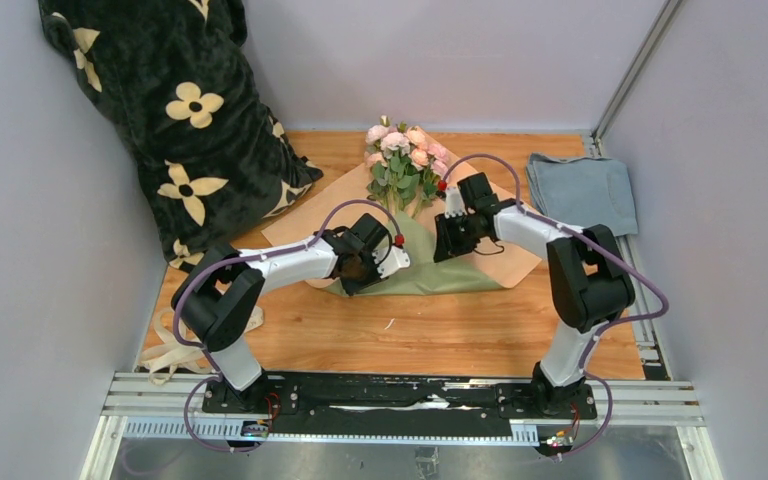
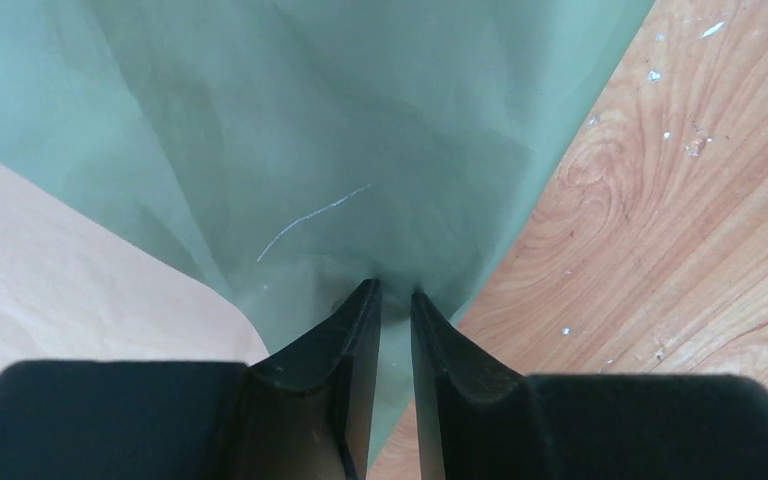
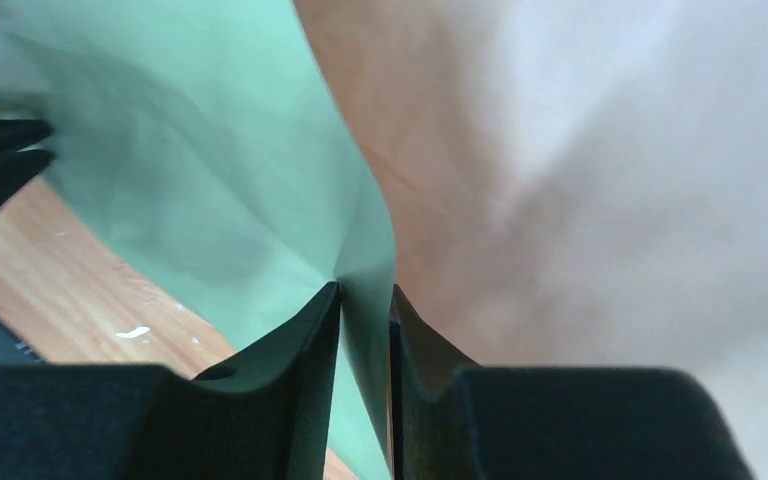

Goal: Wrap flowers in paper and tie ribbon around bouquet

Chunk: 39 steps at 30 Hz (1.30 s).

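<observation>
The flowers (image 1: 403, 160), pink blooms with green leaves, lie at the far middle of the table, their stems in view on the paper (image 1: 430, 270). The sheet is folded sage-green side up over its peach face. My left gripper (image 1: 358, 278) points down onto the green fold, and in the left wrist view its jaws (image 2: 393, 292) stand narrow, resting on green paper (image 2: 310, 130). My right gripper (image 1: 450, 245) is at the fold's right side. Its jaws (image 3: 365, 290) stand a little apart with the paper's edge (image 3: 210, 170) loose between them. The ribbon (image 1: 165, 355) lies in loops at the near left.
A black plush blanket (image 1: 180, 110) with cream flower prints fills the far left corner. A folded blue-grey cloth (image 1: 582, 192) lies at the far right. Grey walls close in the sides. Bare wood (image 1: 440, 335) shows between the paper and the arm bases.
</observation>
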Motion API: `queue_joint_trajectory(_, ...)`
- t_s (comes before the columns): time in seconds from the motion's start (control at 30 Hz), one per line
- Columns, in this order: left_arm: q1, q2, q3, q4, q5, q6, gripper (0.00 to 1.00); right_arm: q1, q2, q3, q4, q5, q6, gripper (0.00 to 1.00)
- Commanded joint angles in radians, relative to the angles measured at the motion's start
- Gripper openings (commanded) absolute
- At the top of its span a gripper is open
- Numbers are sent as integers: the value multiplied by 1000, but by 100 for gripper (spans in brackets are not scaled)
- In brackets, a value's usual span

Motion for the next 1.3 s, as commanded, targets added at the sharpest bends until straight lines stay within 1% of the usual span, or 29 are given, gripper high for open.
queue_joint_trajectory(0.0,-1,31,-5,21,-6,-2,26,-14,-164,23,-162,368,38,27)
queue_joint_trajectory(0.03,-1,26,-6,20,-2,-3,26,-10,-220,-2,-162,436,55,26)
queue_joint_trajectory(0.07,-1,15,-12,20,3,-1,26,-9,-284,-37,-139,459,81,22)
queue_joint_trajectory(0.1,-1,8,-15,22,6,0,26,-8,-343,-84,-112,421,103,19)
queue_joint_trajectory(0.13,-1,1,-19,23,6,2,27,-8,-405,-141,-44,310,135,15)
queue_joint_trajectory(0.17,-1,-5,-23,25,9,2,27,-9,-454,-222,64,158,188,12)
queue_joint_trajectory(0.2,-1,-8,-28,28,11,3,27,-6,-481,-311,244,4,272,9)
queue_joint_trajectory(0.23,0,-8,-31,31,14,3,27,-1,-480,-390,423,-118,378,5)
queue_joint_trajectory(0.27,0,-8,-33,34,16,1,27,14,-463,-430,539,-180,448,0)
queue_joint_trajectory(0.3,1,-6,-33,34,21,-2,27,30,-437,-440,579,-213,484,0)
queue_joint_trajectory(0.37,1,1,-27,32,27,-9,27,63,-378,-420,565,-224,498,0)
queue_joint_trajectory(0.43,1,5,-25,29,29,-11,27,97,-302,-421,606,-217,525,0)
queue_joint_trajectory(0.47,1,6,-25,26,26,-12,27,103,-243,-426,648,-228,546,0)
queue_joint_trajectory(0.53,1,0,-31,25,20,-9,27,98,-178,-438,682,-223,568,0)
queue_joint_trajectory(0.63,9,-18,-43,18,16,2,27,55,-115,-457,607,-150,525,0)
queue_joint_trajectory(0.83,75,-73,-84,-48,3,64,29,-52,-161,-560,477,-48,438,0)
queue_joint_trajectory(0.97,96,-123,-144,-97,-17,135,33,-117,-180,-614,468,-53,422,0)
queue_joint_trajectory(1.07,105,-158,-219,-93,-29,166,34,-165,-198,-639,462,-63,413,0)
queue_joint_trajectory(1.1,114,-168,-237,-90,-52,171,34,-181,-204,-647,460,-67,409,0)
queue_joint_trajectory(1.2,158,-194,-270,-81,-75,182,34,-221,-220,-670,473,-84,407,0)
queue_joint_trajectory(1.27,194,-215,-280,-81,-85,193,34,-227,-219,-668,470,-87,410,0)
